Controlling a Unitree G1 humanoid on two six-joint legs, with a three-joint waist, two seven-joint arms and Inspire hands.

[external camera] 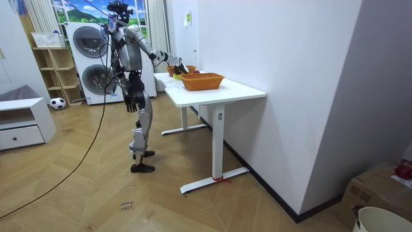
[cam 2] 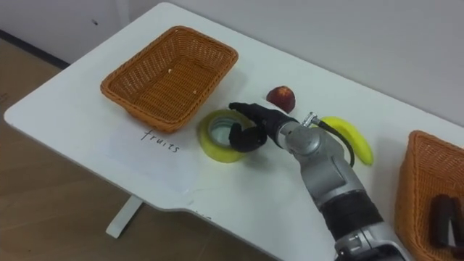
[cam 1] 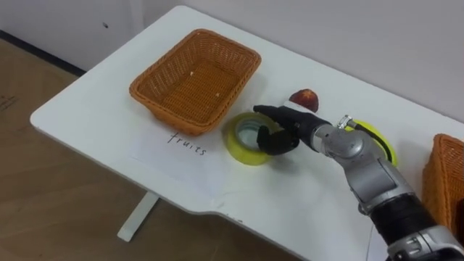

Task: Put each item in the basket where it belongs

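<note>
A yellow tape roll (cam 1: 241,141) lies flat on the white table (cam 1: 94,116), just in front of the empty wicker basket (cam 1: 196,76) that has "fruits" written before it. My right hand (cam 1: 286,125) is at the roll's right side. Its fingers stretch out over the far rim and its thumb bends toward the hole. A red fruit (cam 1: 304,98) sits just behind the hand, and a banana (cam 2: 355,138) lies behind my forearm. A second wicker basket (cam 2: 428,181) at the right edge holds a dark object (cam 2: 440,221). My left hand (external camera: 132,98) hangs at my side.
The table's near edge runs close below the roll, with wooden floor beyond it. A wall stands right behind the table. In the room view I stand at the table's long side, with washing machines (external camera: 90,64) behind me.
</note>
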